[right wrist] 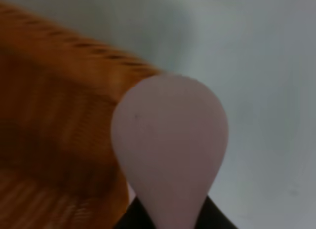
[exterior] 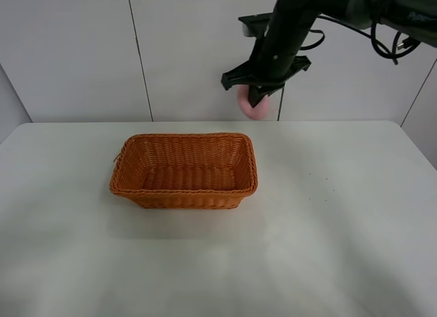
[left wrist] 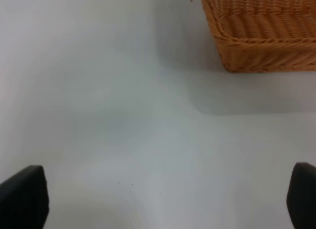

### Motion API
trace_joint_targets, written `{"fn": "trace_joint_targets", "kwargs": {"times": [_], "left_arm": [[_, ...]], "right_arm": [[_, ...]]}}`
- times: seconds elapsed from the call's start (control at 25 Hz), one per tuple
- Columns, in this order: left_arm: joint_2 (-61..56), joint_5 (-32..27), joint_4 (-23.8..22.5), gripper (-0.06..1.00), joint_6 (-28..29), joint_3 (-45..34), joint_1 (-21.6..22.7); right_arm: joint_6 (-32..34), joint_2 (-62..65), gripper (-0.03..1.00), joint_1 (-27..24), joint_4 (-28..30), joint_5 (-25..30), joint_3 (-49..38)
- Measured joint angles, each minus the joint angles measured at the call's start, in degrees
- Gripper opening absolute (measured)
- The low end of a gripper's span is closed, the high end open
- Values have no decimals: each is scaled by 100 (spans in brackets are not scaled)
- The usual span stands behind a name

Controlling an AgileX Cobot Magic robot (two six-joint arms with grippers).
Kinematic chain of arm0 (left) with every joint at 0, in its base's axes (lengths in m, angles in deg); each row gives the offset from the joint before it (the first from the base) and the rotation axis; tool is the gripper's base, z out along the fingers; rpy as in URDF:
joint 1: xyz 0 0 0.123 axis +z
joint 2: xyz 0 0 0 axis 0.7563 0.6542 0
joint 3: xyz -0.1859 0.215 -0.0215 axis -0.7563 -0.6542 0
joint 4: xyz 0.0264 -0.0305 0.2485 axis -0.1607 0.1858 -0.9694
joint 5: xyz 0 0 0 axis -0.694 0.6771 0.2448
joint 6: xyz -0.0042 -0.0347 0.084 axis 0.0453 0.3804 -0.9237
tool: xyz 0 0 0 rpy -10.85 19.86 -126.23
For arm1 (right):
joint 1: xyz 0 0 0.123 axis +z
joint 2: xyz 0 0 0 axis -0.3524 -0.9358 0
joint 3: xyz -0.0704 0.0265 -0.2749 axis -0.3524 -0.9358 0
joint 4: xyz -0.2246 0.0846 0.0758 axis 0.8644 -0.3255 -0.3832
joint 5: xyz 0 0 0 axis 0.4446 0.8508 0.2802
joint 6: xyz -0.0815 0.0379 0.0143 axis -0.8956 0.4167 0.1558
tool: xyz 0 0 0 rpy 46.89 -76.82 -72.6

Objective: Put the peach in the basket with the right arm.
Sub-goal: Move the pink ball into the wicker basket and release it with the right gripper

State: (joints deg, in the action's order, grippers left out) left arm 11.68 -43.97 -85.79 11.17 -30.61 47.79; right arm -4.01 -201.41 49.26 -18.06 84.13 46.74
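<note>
The pink peach (exterior: pixel 254 108) hangs high above the table, behind the basket's far right corner, with my right gripper (exterior: pixel 258 98) shut on it. The right wrist view shows the peach (right wrist: pixel 170 140) close up, its wide rounded part away from the dark fingers (right wrist: pixel 143 216) that pinch its narrow end. The orange-brown wicker basket (exterior: pixel 184 170) sits on the white table, open side up and with nothing in it; one corner of the basket (right wrist: pixel 59 115) shows blurred under the peach. My left gripper (left wrist: pixel 158 199) is open over bare table, its fingertips (left wrist: pixel 22 194) far apart, near a corner of the basket (left wrist: pixel 261 31).
The white table (exterior: pixel 328 214) spreads around the basket. A pale panelled wall (exterior: pixel 82 50) rises behind the table's far edge. The right arm's black links and cables (exterior: pixel 369 16) reach in from the upper right.
</note>
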Motion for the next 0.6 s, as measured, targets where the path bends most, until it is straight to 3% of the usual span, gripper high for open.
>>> {"fn": "trace_joint_targets", "kwargs": {"times": [0.36, 0.6], "left_arm": [[0, 0, 0, 99, 0, 0, 0], [0, 0, 0, 99, 0, 0, 0]], "right_arm": [[128, -242, 0, 989, 6, -131, 16], [128, -996, 0, 1174, 6, -970, 16]]}}
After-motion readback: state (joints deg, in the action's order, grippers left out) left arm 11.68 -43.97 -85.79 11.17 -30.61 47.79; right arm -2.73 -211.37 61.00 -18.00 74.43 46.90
